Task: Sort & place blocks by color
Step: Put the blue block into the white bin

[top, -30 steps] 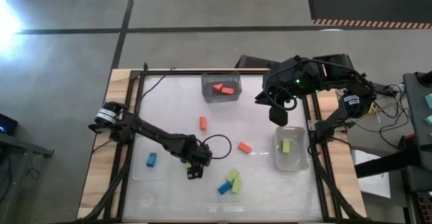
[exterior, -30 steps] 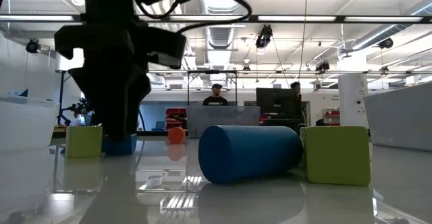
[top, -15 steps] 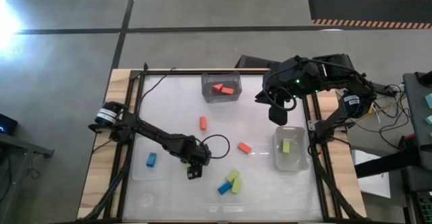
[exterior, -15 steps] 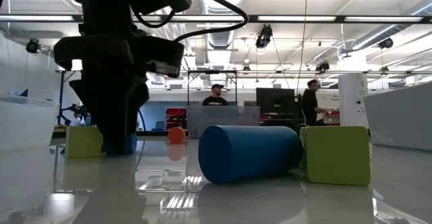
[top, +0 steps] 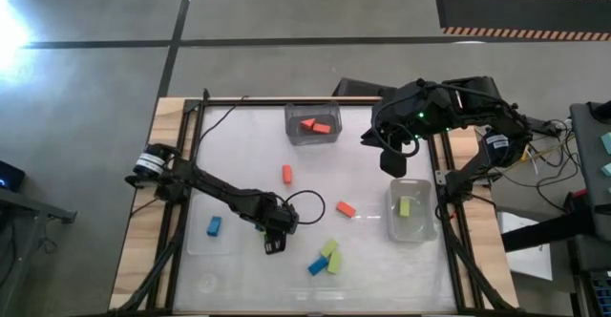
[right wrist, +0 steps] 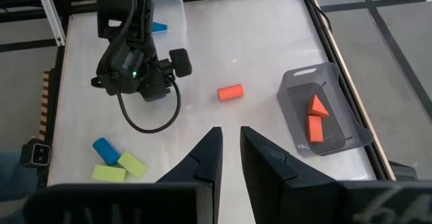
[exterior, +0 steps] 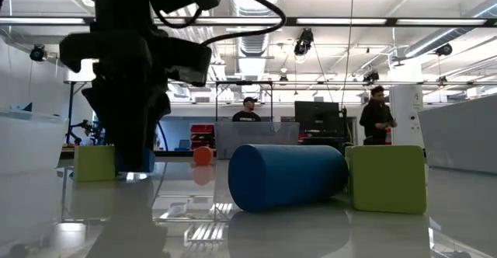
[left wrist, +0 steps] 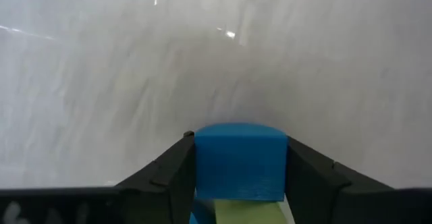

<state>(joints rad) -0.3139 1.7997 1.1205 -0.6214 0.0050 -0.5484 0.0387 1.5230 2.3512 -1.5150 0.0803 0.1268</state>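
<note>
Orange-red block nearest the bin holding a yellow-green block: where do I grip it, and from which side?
Grip the orange-red block across its middle, from straight above, fingers on its long sides: it lies flat and alone, bare table around. Use the right gripper, opening it first; the left gripper is shut on a blue block.

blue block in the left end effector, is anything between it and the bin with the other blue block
A yellow-green block is. The left end effector grips the blue block, and the yellow-green block lies between it and the clear bin holding the second blue block. The orange block lies off that line.
</note>
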